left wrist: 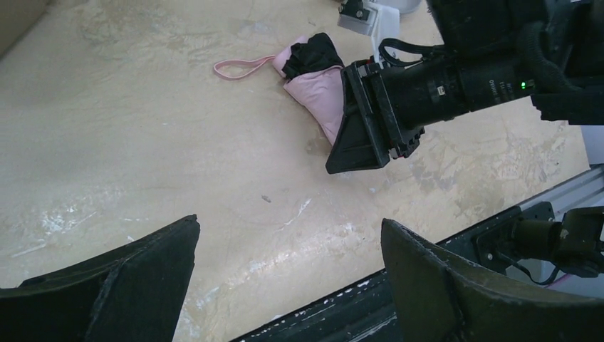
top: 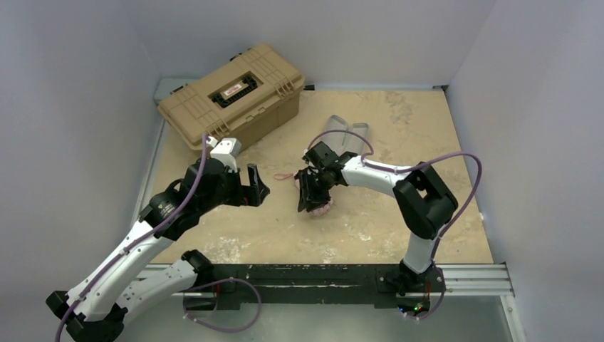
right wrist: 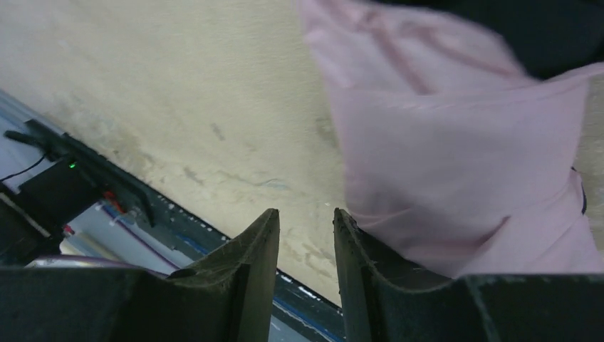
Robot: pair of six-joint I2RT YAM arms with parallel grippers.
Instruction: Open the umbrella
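The umbrella lies folded on the tan table near its middle, pale pink fabric with black lining, its pink wrist strap trailing left. It also shows in the left wrist view. My right gripper hangs right over it and hides most of it. In the right wrist view its fingers stand a narrow gap apart with only table between them, and the pink fabric lies against the outside of the right finger. My left gripper is wide open and empty, just left of the umbrella.
A tan hard-shell toolbox stands closed at the back left. A clear plastic piece lies behind the right arm. A black rail runs along the near edge. White walls enclose the table.
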